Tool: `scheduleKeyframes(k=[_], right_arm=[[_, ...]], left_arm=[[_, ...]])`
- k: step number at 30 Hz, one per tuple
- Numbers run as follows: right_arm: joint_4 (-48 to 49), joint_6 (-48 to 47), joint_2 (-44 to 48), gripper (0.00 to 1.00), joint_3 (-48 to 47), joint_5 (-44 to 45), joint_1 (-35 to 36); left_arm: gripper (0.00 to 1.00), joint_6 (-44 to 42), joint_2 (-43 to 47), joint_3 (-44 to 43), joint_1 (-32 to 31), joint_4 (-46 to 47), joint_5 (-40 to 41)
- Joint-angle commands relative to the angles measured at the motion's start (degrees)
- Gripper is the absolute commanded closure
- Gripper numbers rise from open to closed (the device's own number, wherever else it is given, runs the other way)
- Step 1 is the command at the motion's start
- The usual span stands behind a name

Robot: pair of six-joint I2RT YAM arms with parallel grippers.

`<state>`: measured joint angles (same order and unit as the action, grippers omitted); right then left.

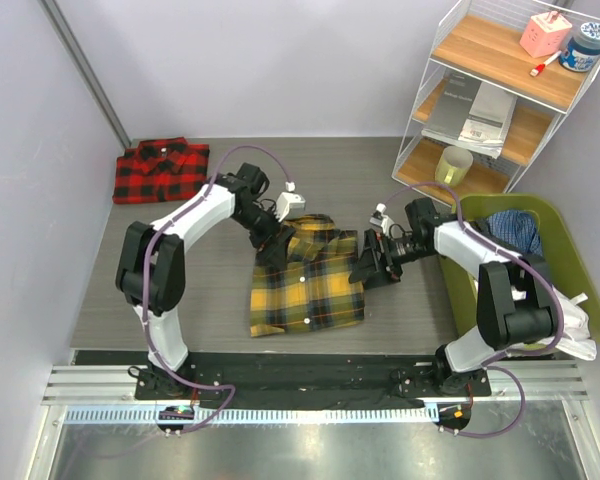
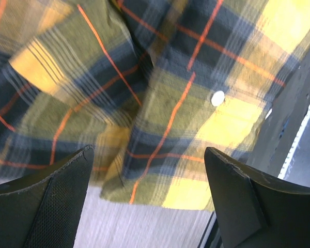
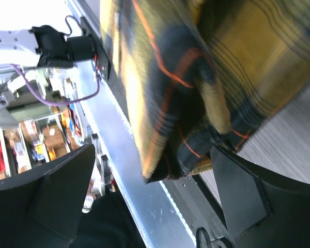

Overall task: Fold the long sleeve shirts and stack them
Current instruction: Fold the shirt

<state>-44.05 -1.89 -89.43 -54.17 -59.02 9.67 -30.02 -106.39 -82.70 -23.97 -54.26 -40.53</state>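
Grey tabletop (image 1: 400, 190), red shirt (image 1: 162, 170) only in top view.

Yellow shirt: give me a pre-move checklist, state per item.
1. Left claw jaws apart, nothing pinched: ok.
2. Right claw jaws apart: ok.
3. Right claw clear of cloth: cannot tell; a corner hangs close beside it.
4. Yellow shirt folded flat: not ok; far edge rumpled.
5. Red shirt folded, at far left corner of table: ok.
6. Shirts stacked: not ok; they lie apart.
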Motion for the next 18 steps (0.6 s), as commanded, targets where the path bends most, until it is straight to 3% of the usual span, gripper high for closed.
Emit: scheduleKeyframes(k=[1,8,15,18], right_arm=[[15.12,12.77,6.28,0.0,6.43,1.02,0.0],[20.85,16.92,7.25,0.01,10.84,-2.32,0.52],[24.71,21.57,6.81,0.13,14.09,-1.97,0.35],[25.77,22.81,9.09,0.14,13.92,-2.67,-2.01]], left_arm=[[0.12,1.28,-2.68,-5.19,-0.03,0.21,-4.2],[0.15,-1.62,-7.08,-9.67,-0.82,-3.66,-6.93],[0.19,-3.63,-9.1,-11.7,-0.73,-6.29,-9.47],[0.22,-4.26,-8.84,-11.96,-0.82,-7.26,-10.53]])
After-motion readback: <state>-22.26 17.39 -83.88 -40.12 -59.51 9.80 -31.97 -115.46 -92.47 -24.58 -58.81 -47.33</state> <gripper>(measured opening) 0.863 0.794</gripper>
